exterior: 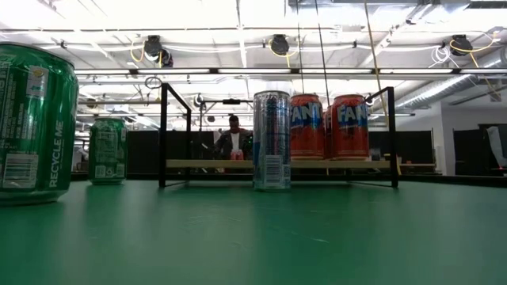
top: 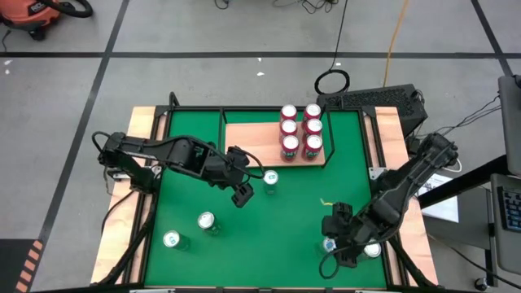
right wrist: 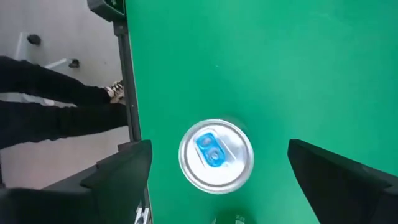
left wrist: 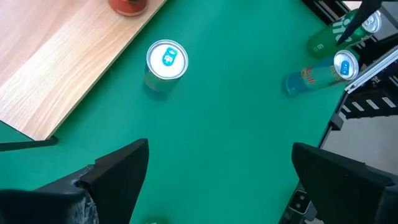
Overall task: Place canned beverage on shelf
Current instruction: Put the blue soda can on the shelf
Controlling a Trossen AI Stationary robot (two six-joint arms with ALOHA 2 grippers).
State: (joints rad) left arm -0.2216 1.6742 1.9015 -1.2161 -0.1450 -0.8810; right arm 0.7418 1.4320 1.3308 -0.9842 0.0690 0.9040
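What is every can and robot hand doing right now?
Red cans: six upright on the shelf.
Blue-tab can: upright on the green mat, beside the shelf.
Two green cans: upright on the mat.
Left gripper: open, empty, near the blue-tab can.
Right gripper: open, over a second blue-tab can.

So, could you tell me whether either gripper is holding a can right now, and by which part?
Neither holds anything. The right gripper is open above a blue-tabbed can, fingers clear of it. The left gripper is open over bare green table.
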